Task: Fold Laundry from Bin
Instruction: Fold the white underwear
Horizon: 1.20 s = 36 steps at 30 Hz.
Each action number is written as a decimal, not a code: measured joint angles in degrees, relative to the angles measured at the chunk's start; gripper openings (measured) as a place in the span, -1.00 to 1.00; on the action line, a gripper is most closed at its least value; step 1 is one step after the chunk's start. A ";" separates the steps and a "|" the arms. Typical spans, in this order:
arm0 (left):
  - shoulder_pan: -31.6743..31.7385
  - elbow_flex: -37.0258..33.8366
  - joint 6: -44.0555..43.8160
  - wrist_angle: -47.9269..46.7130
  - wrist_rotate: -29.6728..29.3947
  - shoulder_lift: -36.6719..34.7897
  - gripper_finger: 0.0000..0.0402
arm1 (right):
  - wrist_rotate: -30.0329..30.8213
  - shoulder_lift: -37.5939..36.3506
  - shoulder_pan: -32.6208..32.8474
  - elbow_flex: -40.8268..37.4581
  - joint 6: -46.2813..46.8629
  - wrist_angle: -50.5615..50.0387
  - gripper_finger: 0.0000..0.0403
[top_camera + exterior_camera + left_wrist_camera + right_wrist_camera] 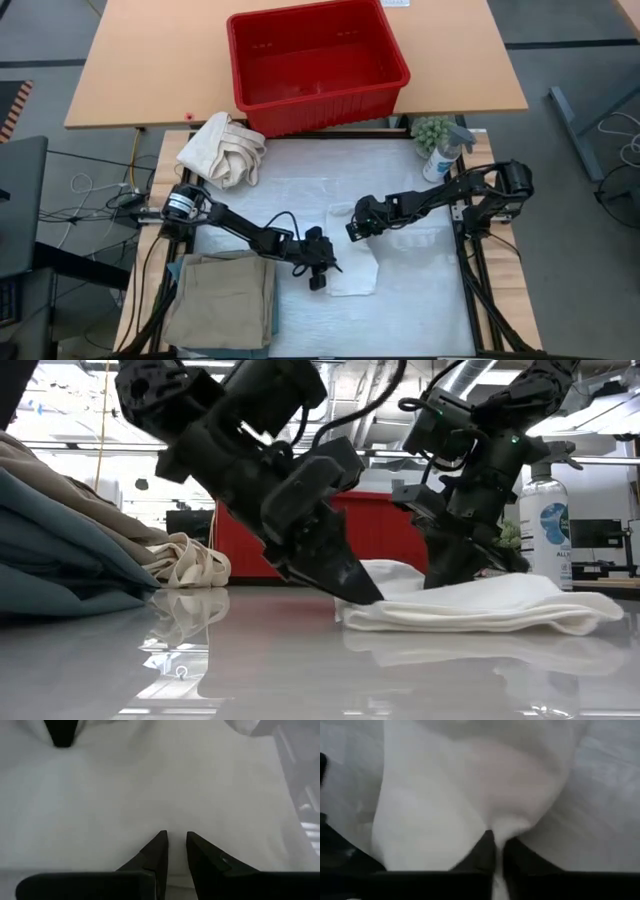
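Two grippers on one white cloth (352,262): right gripper (495,842) pinching it; left gripper (175,840) nearly closed (fingertips apart).

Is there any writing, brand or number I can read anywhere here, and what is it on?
None can be read.
Spray bottle: a blue and white label, print too small and blurred to read.
Red bin: no marking visible.

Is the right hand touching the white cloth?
Touching. In the right wrist view, the right hand has its fingers pinched on a fold of the white cloth.
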 joint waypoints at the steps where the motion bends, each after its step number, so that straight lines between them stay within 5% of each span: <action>1: 0.04 0.00 -0.24 0.05 0.10 0.56 -0.68 | -0.22 0.00 -0.19 0.00 -0.31 0.08 -0.85; 27: 4.87 0.07 -3.01 -0.22 3.49 3.00 -0.68 | 4.59 -5.99 1.24 -0.31 -17.64 -3.94 -0.88; 36: 5.61 0.00 -3.00 -0.22 4.06 3.00 -0.68 | 14.10 -6.08 5.31 -0.24 -23.00 -3.64 -0.88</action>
